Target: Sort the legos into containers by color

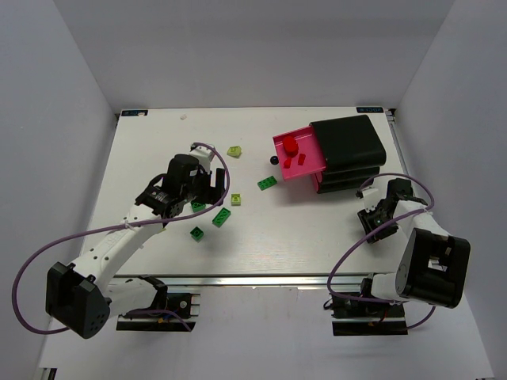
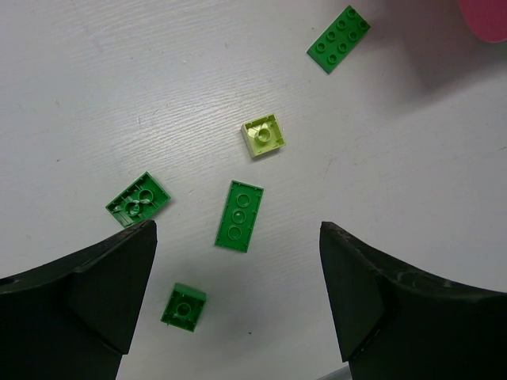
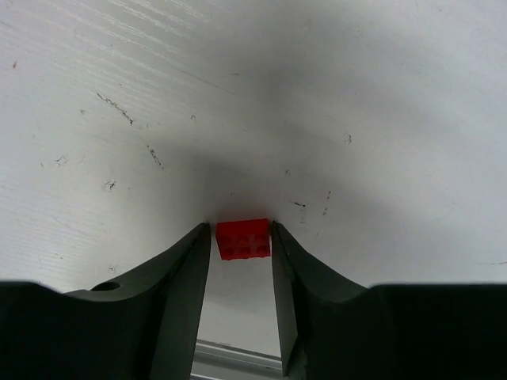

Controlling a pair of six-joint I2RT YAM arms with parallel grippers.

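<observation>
The left pincer [image 2: 236,229] hangs wide open and empty over a loose scatter of bricks left of centre on the surface [image 1: 158,142]. Between its fingers [image 2: 103,293] lies a long green brick [image 2: 239,215], studs down, with bare surface on either side of it. A square green brick [image 2: 139,199] sits just off the left fingertip. A small green brick [image 2: 184,306] lies close to that finger's inner edge. A lime brick [image 2: 264,134] lies just beyond the long one, apart from it. Farther out, a studs-up green plate [image 2: 339,38] lies alone with room all round. A second lime brick [image 1: 234,150] lies by itself toward the far edge.

The drawers [image 1: 348,146] stand at the far right, close to the surface's right edge. The top drawer [image 1: 313,142] is pulled out to the left. Its magenta tray holds red bricks [image 1: 291,145], and a dark knob [image 1: 274,160] sits at its front edge.

The right pincer [image 3: 242,231] is closing on a red brick [image 3: 243,238], with a finger close to each side. It is low over the surface, on the near side of the drawers and close to the right edge. Whether the brick touches the surface cannot be told. Only bare surface lies ahead of it.
</observation>
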